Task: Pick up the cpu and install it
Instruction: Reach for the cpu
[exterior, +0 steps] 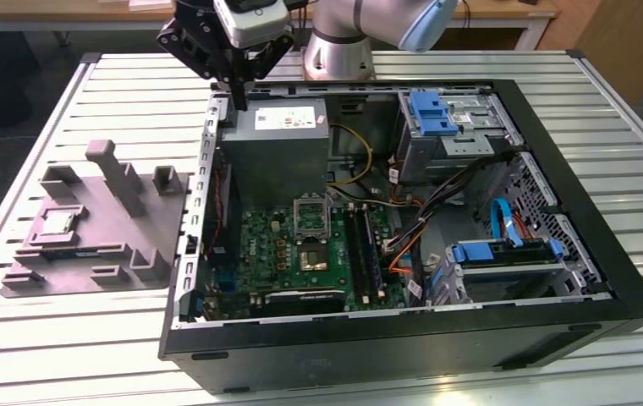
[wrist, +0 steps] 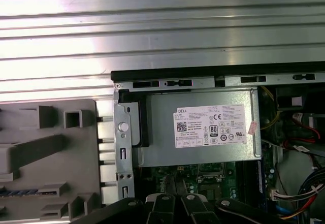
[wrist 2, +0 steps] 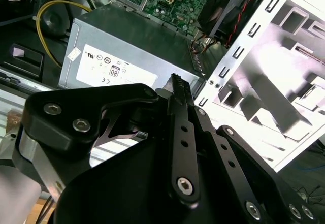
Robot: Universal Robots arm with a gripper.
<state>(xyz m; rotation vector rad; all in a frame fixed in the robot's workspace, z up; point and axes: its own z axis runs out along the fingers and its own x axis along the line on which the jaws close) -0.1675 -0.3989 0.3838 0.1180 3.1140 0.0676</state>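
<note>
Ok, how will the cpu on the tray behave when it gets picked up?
The cpu looks small and thin, so probably light and stiff. It lies flat in the grey tray, so it should not roll. Its pale metal top may be slippery.

I find one printed white label (wrist: 210,126), and it sits on the face of the grey power-supply box (wrist: 198,155) in the first wrist view. It carries rows of small text, a square code patch towards one end and a cluster of round certification marks. A small pink sticker (wrist: 251,128) sits at its edge. The same label lies just past my gripper (wrist 2: 177,84) in the second wrist view, and in the exterior view its print is too fine to make out
</note>
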